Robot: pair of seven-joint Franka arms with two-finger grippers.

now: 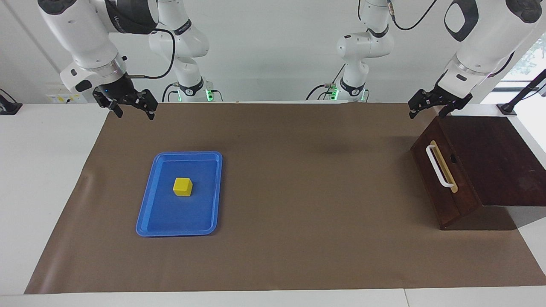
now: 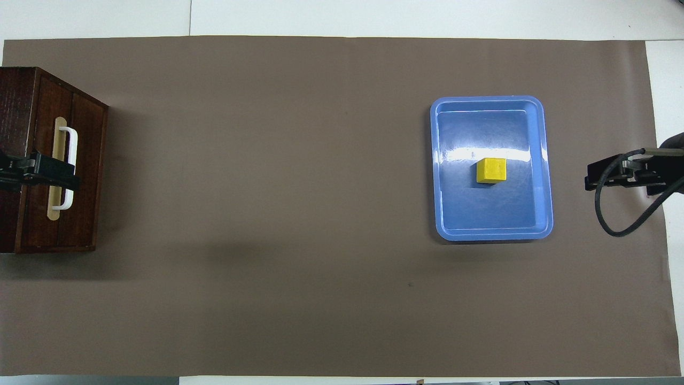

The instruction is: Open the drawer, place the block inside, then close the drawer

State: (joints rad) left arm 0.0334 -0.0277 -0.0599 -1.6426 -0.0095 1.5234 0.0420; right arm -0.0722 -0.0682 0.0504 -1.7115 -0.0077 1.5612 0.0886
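I see the drawer (image 1: pixel 443 181) shut in its dark wood box (image 1: pixel 490 153) at the left arm's end of the table (image 1: pixel 51 192), white bar handle (image 1: pixel 438 166) on a tan strip (image 1: pixel 445 164) facing the middle of the brown mat (image 1: pixel 298 192). I'll use the box as my landmark.

The block (image 1: pixel 183 186) – small yellow cube – sits in the blue tray (image 1: pixel 147 213), roughly mid-tray, well apart from the box, toward the right arm's end. Tray lies flat on the mat. The block is upright, with nothing touching it.

Left gripper (image 1: pixel 431 109) hangs in the air over the box's handle side. Fingers spread apart, nothing between them. In the overhead view it overlaps the handle (image 2: pixel 68 166), but from the facing view it's clearly up off the box, no contact with handle or drawer front. How high above the lid it is I can't quite judge from these angles.

Right gripper (image 1: pixel 134 110) hovers at the right arm's end of the table, well apart from the box, up over the mat's edge beyond the tray – not over the tray itself. Fingers apart, holding nothing. In the overhead view only its dark tip and a cable loop (image 2: pixel 622 214) show at the frame's edge.
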